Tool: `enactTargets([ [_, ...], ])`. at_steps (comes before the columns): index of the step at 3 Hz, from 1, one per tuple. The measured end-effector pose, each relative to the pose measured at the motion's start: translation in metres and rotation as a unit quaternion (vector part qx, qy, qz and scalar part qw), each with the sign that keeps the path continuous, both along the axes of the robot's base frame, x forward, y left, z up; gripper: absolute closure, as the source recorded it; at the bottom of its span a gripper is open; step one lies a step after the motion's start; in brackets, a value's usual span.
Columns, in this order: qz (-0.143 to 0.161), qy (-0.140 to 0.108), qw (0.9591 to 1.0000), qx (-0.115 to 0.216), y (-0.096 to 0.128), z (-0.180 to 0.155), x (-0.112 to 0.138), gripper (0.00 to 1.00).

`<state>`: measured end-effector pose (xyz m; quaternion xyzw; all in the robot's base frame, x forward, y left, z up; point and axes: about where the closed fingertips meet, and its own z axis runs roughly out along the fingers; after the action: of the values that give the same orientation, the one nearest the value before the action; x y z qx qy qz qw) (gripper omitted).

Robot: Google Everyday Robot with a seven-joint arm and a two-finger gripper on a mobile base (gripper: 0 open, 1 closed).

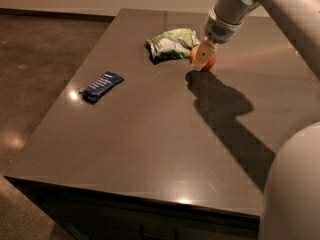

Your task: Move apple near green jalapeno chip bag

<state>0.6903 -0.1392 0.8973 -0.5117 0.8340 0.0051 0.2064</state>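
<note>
The apple is small, round and red-orange, low over the dark table at the far middle. My gripper reaches down from the upper right and is shut on the apple, with a pale finger across its front. The green jalapeno chip bag, light green and white and wrinkled, lies just left of the apple, with no gap seen between them. I cannot tell if the apple touches the table.
A flat dark blue packet lies at the table's left side. The dark table has its front edge near the bottom and its left edge running diagonally. My arm's shadow falls to the right. Brown floor lies left.
</note>
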Motion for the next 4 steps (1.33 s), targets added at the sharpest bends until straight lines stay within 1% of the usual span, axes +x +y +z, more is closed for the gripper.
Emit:
enactTargets([
  [1,-0.003,-0.004,1.0,0.004,0.006,-0.008,0.015,1.0],
  [2,0.001,-0.004,1.0,0.007,0.015,-0.016,0.025,1.0],
  [3,0.002,-0.006,0.9999,0.012,0.022,-0.02,0.032,0.87],
  [4,0.002,-0.009,0.9998,0.016,0.027,-0.022,0.037,0.64],
])
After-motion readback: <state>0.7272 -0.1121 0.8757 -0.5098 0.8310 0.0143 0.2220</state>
